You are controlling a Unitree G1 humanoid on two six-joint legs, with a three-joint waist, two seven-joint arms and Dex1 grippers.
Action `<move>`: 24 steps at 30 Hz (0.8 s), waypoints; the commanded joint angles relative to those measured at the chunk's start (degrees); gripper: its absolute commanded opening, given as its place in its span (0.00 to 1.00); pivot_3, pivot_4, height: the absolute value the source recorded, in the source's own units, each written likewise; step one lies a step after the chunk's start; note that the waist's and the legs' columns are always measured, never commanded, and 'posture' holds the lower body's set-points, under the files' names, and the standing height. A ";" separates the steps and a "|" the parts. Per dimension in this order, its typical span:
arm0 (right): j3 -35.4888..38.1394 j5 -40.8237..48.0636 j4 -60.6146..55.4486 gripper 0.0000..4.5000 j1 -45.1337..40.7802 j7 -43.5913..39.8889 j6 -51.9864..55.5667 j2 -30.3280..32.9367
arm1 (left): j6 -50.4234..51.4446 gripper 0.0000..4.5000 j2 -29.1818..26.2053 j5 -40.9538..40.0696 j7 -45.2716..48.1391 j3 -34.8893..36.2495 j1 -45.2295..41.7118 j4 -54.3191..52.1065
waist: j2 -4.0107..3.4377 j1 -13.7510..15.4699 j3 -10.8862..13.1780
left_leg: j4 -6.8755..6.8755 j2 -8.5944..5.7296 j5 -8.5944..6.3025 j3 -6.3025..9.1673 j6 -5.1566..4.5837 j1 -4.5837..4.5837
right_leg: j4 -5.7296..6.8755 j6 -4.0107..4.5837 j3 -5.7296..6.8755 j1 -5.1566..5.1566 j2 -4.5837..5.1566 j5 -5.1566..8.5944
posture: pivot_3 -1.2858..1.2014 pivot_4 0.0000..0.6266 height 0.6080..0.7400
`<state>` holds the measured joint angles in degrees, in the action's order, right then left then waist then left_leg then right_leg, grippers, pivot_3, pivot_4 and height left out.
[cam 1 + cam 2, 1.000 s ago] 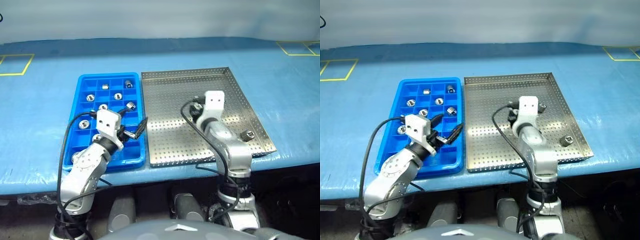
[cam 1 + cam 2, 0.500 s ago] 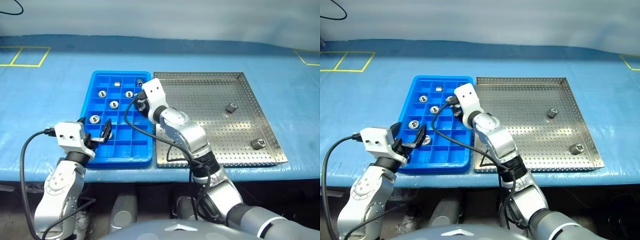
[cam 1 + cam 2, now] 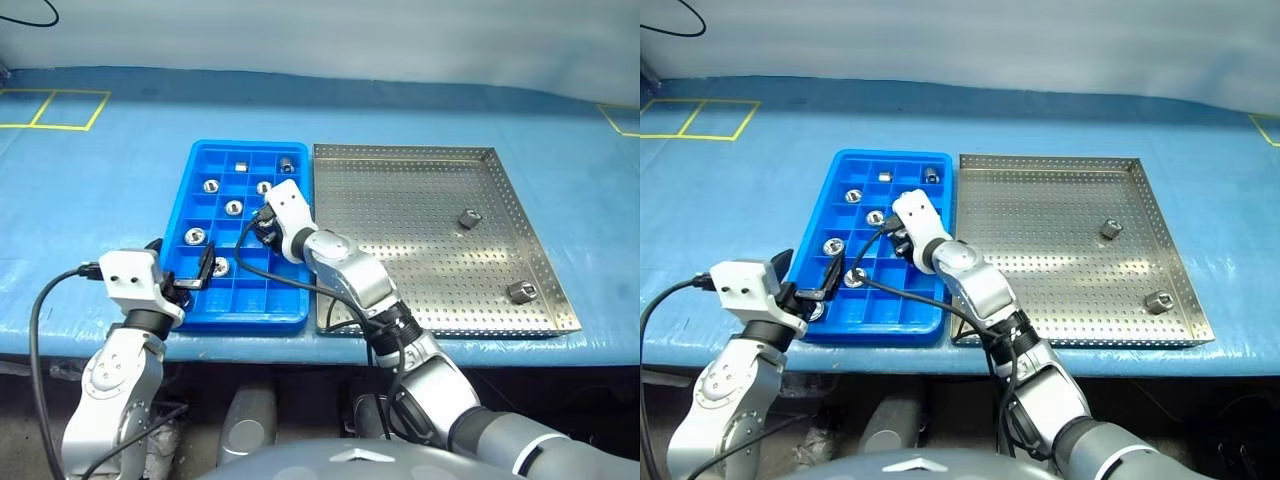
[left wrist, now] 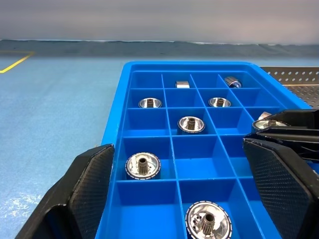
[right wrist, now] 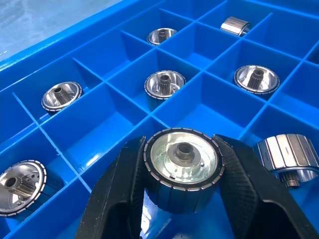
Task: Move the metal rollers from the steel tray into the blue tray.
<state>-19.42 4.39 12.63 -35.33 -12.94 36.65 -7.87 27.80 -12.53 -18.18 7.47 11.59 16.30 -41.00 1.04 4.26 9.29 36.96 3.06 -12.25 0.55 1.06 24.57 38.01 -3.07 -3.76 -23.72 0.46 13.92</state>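
Moved: since a second ago the right arm has swung from over the steel tray (image 3: 430, 240) across to the blue tray (image 3: 200, 200); the left arm has drawn back to that tray's near left corner.
Right pincer (image 5: 182, 174): clamped on one metal roller (image 5: 182, 167), held over the blue tray's compartments, near its right-hand columns in the head views (image 3: 902, 240).
Left pincer (image 4: 179, 199): fingers (image 4: 89, 184) spread wide apart, holding nothing, pointing level along the blue tray from its near end.
Rollers in blue tray: nine sit singly in separate compartments, among them one in the far row (image 3: 240, 167), another beside it (image 3: 287, 165) and one near the left pincer (image 3: 218, 266); the head views count them best.
Rollers in steel tray: two lie on the perforated floor, one mid-right (image 3: 467, 217), one near the right rim toward the front (image 3: 520, 292), well apart.
Trays: side by side on the blue tabletop (image 3: 90, 210), blue tray left, steel tray right, edges nearly touching.
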 commanded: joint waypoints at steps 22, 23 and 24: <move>21.69 0.05 -13.72 0.99 2.87 12.31 1.95 8.68 | 1.13 1.00 -1.63 -1.71 4.89 -5.55 -9.72 3.95 | 0.01 -2.53 -0.01 | 0.11 -0.03 0.00 -0.05 -0.01 0.03 | -0.01 0.11 -0.07 0.02 0.02 0.03 | 0.54 0.24 1.00; 22.94 -0.19 -12.81 0.99 2.55 13.12 1.71 9.53 | 1.08 1.00 -1.71 -1.77 5.45 -6.02 -10.35 4.39 | 0.00 -2.84 -0.01 | 0.09 -0.02 0.00 -0.06 -0.01 0.03 | -0.01 0.00 -0.07 0.01 0.01 -0.04 | 0.54 0.24 1.00; 24.42 -0.45 -11.49 0.99 2.10 14.11 0.98 10.51 | 0.99 1.00 -1.98 -1.70 6.36 -6.99 -11.12 4.85 | 0.01 -3.21 -0.01 | 0.08 -0.02 0.00 -0.06 -0.01 0.03 | 0.00 -0.01 -0.08 0.01 0.01 -0.05 | 0.53 0.24 1.00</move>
<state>2.81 4.32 0.77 -32.09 -0.43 39.06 2.12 29.40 -13.88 -19.16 12.46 5.85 6.21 -35.86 1.05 1.05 9.28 37.03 3.03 -12.24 0.49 1.05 24.60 38.01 -3.11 -3.85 -23.72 0.46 13.85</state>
